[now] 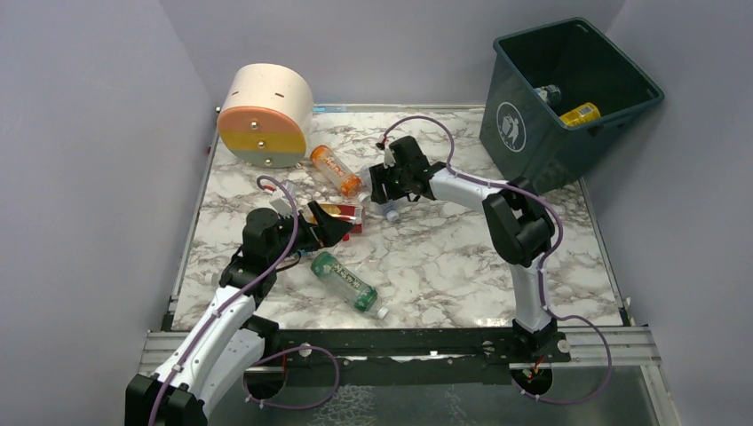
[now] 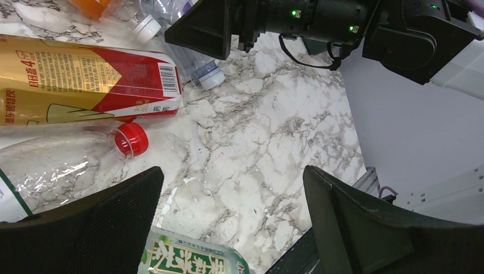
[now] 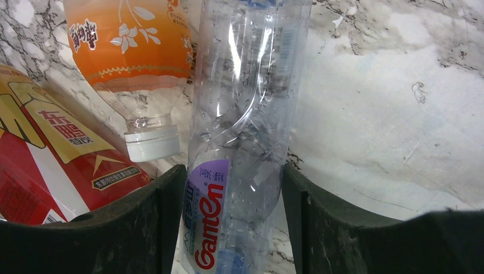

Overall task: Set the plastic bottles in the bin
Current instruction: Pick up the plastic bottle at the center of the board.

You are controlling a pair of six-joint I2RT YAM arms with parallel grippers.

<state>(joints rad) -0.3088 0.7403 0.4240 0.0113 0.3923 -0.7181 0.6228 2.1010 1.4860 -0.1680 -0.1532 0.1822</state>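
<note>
My right gripper (image 3: 233,174) is part open around a clear bottle (image 3: 245,114) with a purple and red label, not yet closed on it. That bottle lies on the marble beside an orange bottle (image 3: 131,45) and a red-and-yellow labelled bottle (image 3: 51,165). My left gripper (image 2: 233,174) hangs open over bare marble, with a green-labelled bottle (image 2: 194,257) under its left finger and a clear red-capped bottle (image 2: 68,160) just left. The dark teal bin (image 1: 533,133) stands tilted at the back right, holding a yellow bottle (image 1: 579,114) and another bottle (image 1: 548,92).
A cream cylinder (image 1: 266,115) with an orange and green face lies at the back left, close to the orange bottle (image 1: 335,169). The green bottle (image 1: 348,282) lies near the table's front. Purple walls close in the table on three sides.
</note>
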